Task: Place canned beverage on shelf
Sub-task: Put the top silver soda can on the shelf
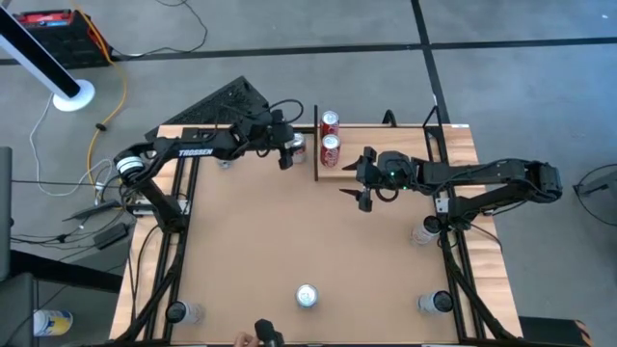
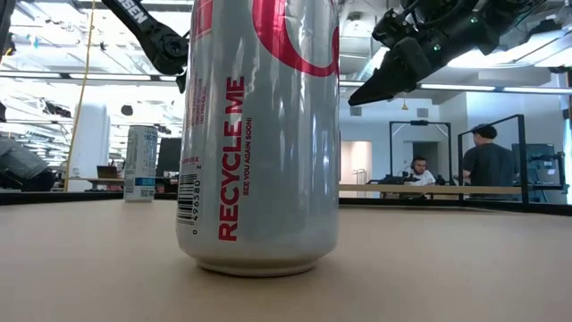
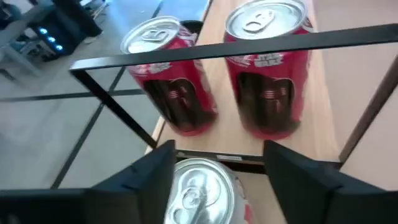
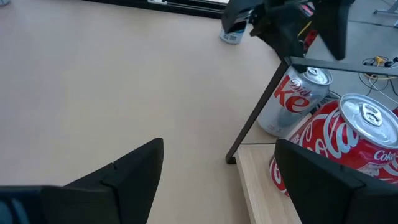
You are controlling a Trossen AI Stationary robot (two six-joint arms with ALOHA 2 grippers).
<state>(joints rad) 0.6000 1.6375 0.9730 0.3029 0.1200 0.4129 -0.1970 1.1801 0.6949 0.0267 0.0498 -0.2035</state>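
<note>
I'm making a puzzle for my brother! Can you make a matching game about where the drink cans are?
Things:
1. two red metal cans
2. silver metal can nearest the red ones
3. silver metal can farthest from them

Places:
A. alone, far from both arms
B. on the pale wooden shelf
C. on the brown table beside the shelf, between the left gripper's open fingers

Pairs: 1-B, 2-C, 3-A
</note>
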